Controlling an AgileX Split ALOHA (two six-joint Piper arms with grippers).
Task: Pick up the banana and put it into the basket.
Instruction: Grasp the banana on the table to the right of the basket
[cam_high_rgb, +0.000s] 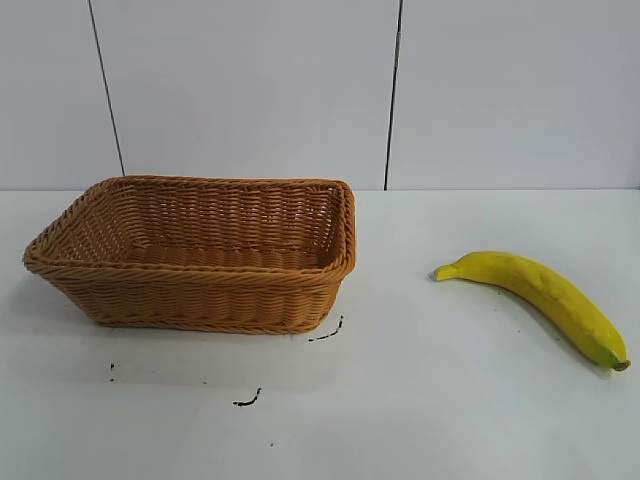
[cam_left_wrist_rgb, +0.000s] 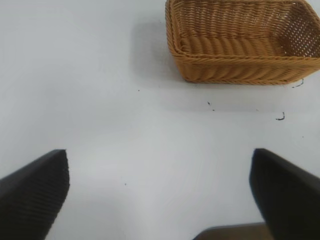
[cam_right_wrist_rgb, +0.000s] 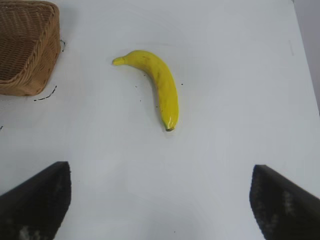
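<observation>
Table (cam_high_rgb: 420, 420): white, matte, flat, filling the lower part of the exterior view; small black marks (cam_high_rgb: 247, 400) scattered on the near-left area of the table, one short curved stroke among a few specks. Wall (cam_high_rgb: 250, 90): pale grey-white panels rising directly behind the far edge of the table, divided by two thin dark vertical seams (cam_high_rgb: 393, 95), one above the table's left part, one above its middle. Lighting: even, soft, faint shadows on the table.

Bright even light, soft shadows, pictures mostly sharp
</observation>
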